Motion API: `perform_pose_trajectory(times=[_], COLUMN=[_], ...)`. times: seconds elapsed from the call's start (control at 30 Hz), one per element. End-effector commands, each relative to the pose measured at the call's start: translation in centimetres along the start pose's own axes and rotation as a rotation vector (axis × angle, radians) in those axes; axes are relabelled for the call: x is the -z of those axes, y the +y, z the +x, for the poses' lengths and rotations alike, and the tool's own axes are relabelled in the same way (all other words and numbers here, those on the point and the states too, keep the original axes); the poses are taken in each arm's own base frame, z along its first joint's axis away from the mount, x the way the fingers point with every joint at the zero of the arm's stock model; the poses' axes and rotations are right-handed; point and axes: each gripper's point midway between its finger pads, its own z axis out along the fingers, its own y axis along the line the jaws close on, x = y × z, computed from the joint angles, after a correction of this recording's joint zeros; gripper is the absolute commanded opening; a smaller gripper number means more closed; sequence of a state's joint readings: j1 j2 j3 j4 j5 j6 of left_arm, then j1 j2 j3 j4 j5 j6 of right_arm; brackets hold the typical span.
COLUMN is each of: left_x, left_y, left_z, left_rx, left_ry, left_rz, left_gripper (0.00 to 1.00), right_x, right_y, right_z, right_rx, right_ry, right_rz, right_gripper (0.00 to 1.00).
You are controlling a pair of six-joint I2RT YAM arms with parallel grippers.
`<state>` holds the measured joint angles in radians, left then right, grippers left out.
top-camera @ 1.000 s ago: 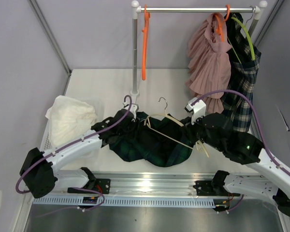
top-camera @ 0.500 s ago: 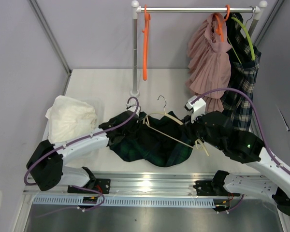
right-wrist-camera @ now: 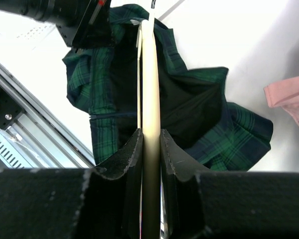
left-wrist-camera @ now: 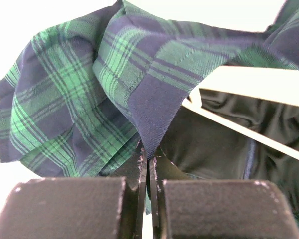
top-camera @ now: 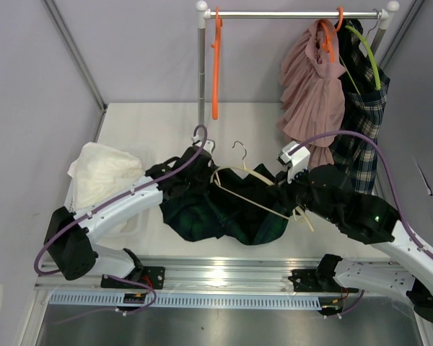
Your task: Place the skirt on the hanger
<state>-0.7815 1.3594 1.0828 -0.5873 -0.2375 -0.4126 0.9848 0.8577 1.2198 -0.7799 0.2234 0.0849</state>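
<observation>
skirt point(top-camera: 224, 216): green-and-navy plaid, heaped on the table point(top-camera: 151, 126) between both arms.
hanger point(right-wrist-camera: 150, 74): cream, held up over the skirt.
left gripper point(left-wrist-camera: 148, 160): clenched on a fold of the skirt.
right gripper point(right-wrist-camera: 150, 142): clamped on the hanger.

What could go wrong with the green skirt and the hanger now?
1. The left gripper is shut on just a thin fold of the skirt; a pull might slip it free.
2. The right gripper clamps the hanger on one narrow bar, so the hanger might twist when cloth drags over it.
3. The skirt is bunched in a heap, so it could snag on the hanger instead of sliding on.
</observation>
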Motion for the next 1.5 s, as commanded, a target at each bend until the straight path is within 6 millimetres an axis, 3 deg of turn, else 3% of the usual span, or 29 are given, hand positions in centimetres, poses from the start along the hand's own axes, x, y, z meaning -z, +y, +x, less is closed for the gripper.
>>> perform_pose_trajectory(times=[0.0,0.27,0.57,0.7,1.07,1.3,1.37,1.47], left_x=[1.1,1.6,2.3,2.5,5.9,7.0,6.5,5.3], left_y=[0.1,0.4,0.1,-0.4,-2.3,-2.9,-2.6,-1.9], left_z=[-1.3,-2.3,-3.3,-3.1,-3.5,-2.8,-2.2,-0.8], left_rx=[-0.026,-0.015,-0.032,-0.025,-0.002,-0.007,-0.008,-0.016], left_ry=[0.016,0.02,0.012,0.016,-0.033,-0.05,-0.041,-0.022], left_rz=[0.012,0.042,0.059,0.094,0.193,0.208,0.197,0.164], left_gripper=[0.0,0.0,0.0,0.0,0.0,0.0,0.02,0.09], right_x=[1.6,1.3,-0.2,-1.2,-2.5,-3.5,-3.8,-3.4], right_y=[0.6,1.2,2.0,1.5,2.4,3.2,3.1,3.1], right_z=[-3.9,-3.6,-2.3,-1.5,-0.6,0.1,1.1,0.8], right_rx=[-0.007,0.005,0.017,0.028,0.036,0.023,0.013,-0.009], right_ry=[-0.138,-0.14,-0.12,-0.108,-0.143,-0.171,-0.174,-0.221], right_rz=[-0.044,-0.08,-0.113,-0.077,-0.123,-0.161,-0.16,-0.164], right_gripper=[0.0,0.0,0.0,0.0,0.0,0.0,0.0,0.0])
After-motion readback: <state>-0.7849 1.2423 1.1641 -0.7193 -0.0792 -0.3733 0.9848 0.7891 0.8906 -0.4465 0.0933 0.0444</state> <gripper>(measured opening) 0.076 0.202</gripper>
